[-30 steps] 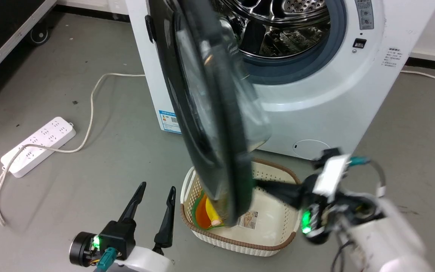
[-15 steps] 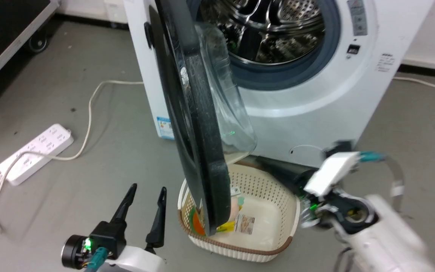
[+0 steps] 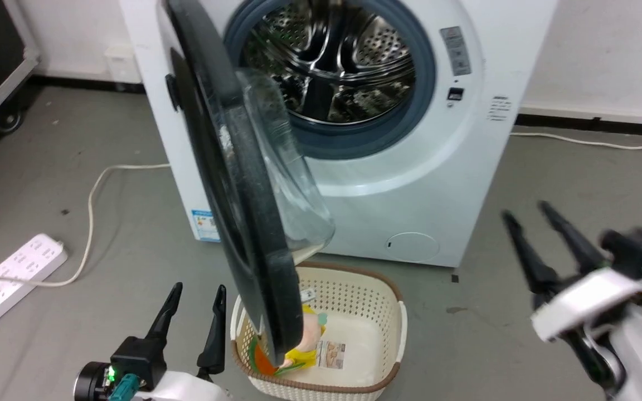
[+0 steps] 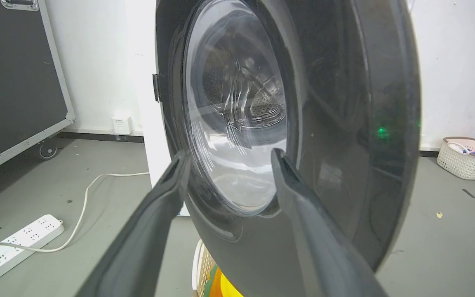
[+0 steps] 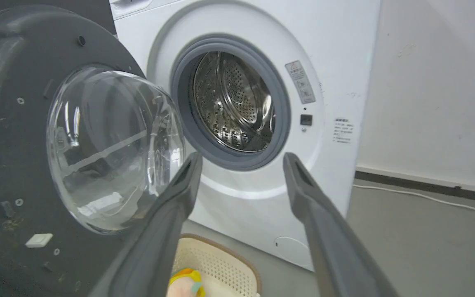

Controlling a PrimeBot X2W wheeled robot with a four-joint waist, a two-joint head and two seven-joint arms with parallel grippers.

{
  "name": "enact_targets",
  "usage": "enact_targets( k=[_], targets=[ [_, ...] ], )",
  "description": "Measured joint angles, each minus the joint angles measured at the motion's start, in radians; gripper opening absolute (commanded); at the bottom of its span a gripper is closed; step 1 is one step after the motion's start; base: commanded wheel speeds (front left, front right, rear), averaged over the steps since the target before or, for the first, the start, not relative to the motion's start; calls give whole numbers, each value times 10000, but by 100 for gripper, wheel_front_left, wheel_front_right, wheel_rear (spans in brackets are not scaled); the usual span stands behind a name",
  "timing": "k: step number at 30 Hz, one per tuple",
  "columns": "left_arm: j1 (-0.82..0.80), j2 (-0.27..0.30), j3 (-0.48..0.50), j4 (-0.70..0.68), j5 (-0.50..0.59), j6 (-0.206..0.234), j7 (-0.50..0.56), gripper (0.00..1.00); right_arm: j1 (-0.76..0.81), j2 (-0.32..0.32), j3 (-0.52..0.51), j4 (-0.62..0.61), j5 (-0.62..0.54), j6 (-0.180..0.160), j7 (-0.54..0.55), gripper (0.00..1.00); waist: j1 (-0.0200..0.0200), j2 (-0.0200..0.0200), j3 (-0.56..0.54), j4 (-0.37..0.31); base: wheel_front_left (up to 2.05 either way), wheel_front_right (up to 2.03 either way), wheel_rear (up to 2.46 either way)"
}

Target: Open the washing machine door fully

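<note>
The washing machine (image 3: 438,184) stands ahead with its steel drum (image 3: 332,61) exposed. Its black washing machine door (image 3: 226,184) hangs swung out to the left, edge-on to the head view, its glass bowl (image 3: 290,189) facing the machine. My left gripper (image 3: 199,288) is open, low beside the door's outer face, not touching it. The left wrist view has the left gripper (image 4: 230,153) in front of the door (image 4: 336,123). My right gripper (image 3: 526,210) is open and empty, well right of the door. In the right wrist view the right gripper (image 5: 242,156) points at the machine (image 5: 336,62), with the door (image 5: 10,123) at left.
A cream perforated basket (image 3: 396,323) holding colourful items sits on the floor under the door's lower edge. A white power strip (image 3: 9,273) and its cable (image 3: 95,195) lie at left. A black wheeled case (image 4: 15,82) stands far left, and another basket (image 4: 466,159) far right.
My right gripper has come off the door's lower rim, opened and drawn back to the right. The door has swung further left. The head camera has moved.
</note>
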Motion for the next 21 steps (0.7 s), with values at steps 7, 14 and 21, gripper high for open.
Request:
enact_targets(
  k=[7,14,21],
  targets=[
    [136,36,128,-10,-4,-69,0,100,3153,2268,-3553,-2872,-4084,0,-63,100,-1,0,-162,-231,0,0,0],
    [307,221,174,-148,196,-75,0,100,5124,3359,-4117,-3908,-5687,2,-63,100,1,0,-187,-396,0,0,0],
    [423,305,69,-23,464,-132,0,100,5345,3413,-3793,-3737,-5720,2,-63,100,1,0,-138,-470,0,0,0]
  ],
)
